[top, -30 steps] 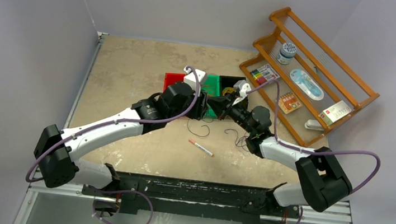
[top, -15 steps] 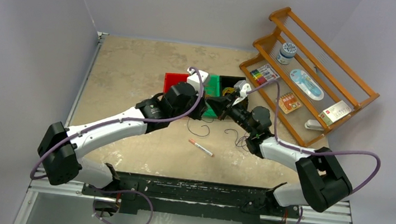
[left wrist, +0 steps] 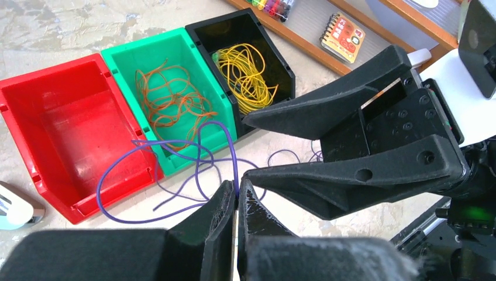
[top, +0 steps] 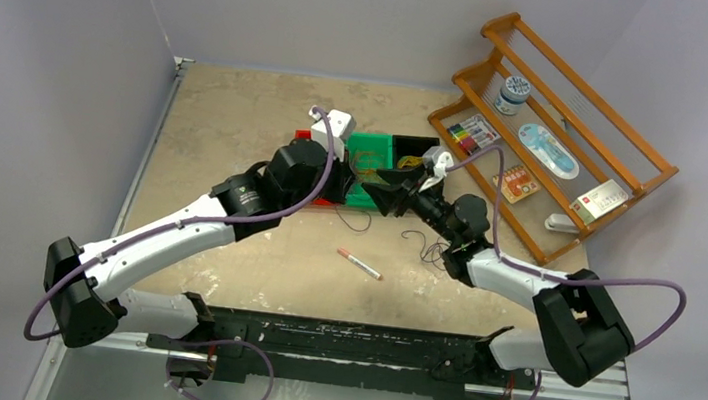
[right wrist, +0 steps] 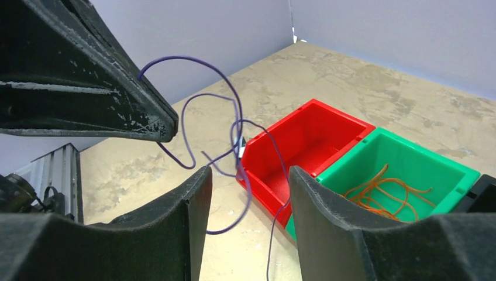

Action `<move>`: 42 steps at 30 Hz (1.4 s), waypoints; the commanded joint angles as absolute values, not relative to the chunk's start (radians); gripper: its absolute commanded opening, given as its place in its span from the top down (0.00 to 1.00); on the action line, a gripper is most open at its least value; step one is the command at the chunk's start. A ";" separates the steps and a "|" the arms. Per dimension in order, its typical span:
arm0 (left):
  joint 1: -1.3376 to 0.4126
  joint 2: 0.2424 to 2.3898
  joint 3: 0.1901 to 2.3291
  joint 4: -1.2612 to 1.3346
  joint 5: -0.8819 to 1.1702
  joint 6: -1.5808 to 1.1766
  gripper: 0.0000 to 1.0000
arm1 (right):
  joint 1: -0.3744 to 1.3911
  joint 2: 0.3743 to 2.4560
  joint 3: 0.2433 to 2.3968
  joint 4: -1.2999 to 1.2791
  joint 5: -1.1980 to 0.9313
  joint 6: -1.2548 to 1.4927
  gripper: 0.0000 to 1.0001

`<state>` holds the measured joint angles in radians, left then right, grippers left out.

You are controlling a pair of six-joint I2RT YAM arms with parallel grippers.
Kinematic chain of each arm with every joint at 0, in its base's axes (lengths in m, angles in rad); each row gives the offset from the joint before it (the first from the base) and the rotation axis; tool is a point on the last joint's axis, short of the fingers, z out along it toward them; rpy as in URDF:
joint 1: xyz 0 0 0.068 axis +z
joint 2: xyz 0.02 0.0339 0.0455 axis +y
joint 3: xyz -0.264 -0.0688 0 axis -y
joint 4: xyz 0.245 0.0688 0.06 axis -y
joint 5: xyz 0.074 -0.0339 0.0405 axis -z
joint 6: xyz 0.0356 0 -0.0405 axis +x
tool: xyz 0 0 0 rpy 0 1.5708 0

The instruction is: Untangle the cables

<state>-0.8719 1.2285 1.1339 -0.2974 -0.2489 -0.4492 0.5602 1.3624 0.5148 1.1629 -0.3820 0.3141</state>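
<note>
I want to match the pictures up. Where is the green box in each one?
Top external: the green box sits just above centre.
Left wrist: green box upper left of centre.
Right wrist: green box lower right.
Shared landmark: the red box beside it, in all three.

soft, even light fell from overhead. in the top view the bench (top: 229,115) was bright and pale, with faint, diffuse shadows close under the arms, and the walls carried a cool lilac-grey cast. the left wrist view was sharp on the purple cable (left wrist: 234,153) and the green bin (left wrist: 120,67), whose plastic showed a mild sheen, while the left claw (left wrist: 237,196) at the bottom edge was dark and blurred. in the right wrist view the right claw (right wrist: 248,175) loomed large, soft-edged and stretched toward the lower corners.
</note>
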 commanded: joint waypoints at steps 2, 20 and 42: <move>-0.868 1.216 1.179 -0.292 -0.236 -0.433 1.00 | 0.563 1.375 0.552 1.261 -0.439 0.321 0.44; -0.868 1.280 1.223 -0.278 0.048 -0.412 1.00 | 0.564 1.539 0.651 1.389 -0.498 0.398 0.30; -0.824 1.264 1.681 -0.492 -0.072 -0.307 1.00 | 0.566 1.805 0.619 1.478 -0.505 0.469 0.77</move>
